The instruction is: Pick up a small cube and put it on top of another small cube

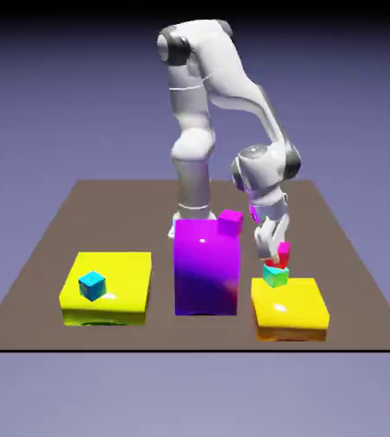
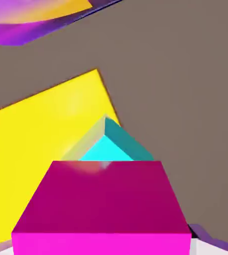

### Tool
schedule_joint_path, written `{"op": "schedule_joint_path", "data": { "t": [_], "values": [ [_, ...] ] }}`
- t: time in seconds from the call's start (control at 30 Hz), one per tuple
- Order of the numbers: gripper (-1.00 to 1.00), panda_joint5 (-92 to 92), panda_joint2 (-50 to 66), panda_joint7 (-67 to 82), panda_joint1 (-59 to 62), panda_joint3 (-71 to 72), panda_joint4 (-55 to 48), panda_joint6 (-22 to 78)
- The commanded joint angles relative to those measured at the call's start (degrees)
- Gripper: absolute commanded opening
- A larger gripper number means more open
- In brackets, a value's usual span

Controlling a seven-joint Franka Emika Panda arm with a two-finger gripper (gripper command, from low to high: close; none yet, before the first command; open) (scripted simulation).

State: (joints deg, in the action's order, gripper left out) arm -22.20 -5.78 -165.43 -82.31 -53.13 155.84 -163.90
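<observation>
Brown table (image 1: 53, 247) carries the yellow block (image 1: 290, 309) at the exterior view's right; on it sits the teal cube (image 1: 275, 276). Just above hangs the magenta cube (image 1: 282, 253), clamped in the shut pincer (image 1: 275, 249). It looks rigid, light, glossy, perhaps slippery; flat opposite sides suit gripping.

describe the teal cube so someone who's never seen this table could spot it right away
Find the yellow block on the exterior view's right, beside the tall purple block. The teal cube sits at its back edge, right under the claw and its crimson cube. It is greener than the blue cube on the other yellow block.
</observation>
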Motion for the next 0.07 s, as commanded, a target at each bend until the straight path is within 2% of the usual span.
{"op": "schedule_joint_path", "data": {
  "t": [0.0,0.03],
  "values": [
    [-1.0,0.0,0.4,0.0,-2.1,-2.0,0.0,-0.4],
    [-1.0,0.0,0.6,0.0,-3.2,-3.1,0.0,-0.7]
  ]
}}
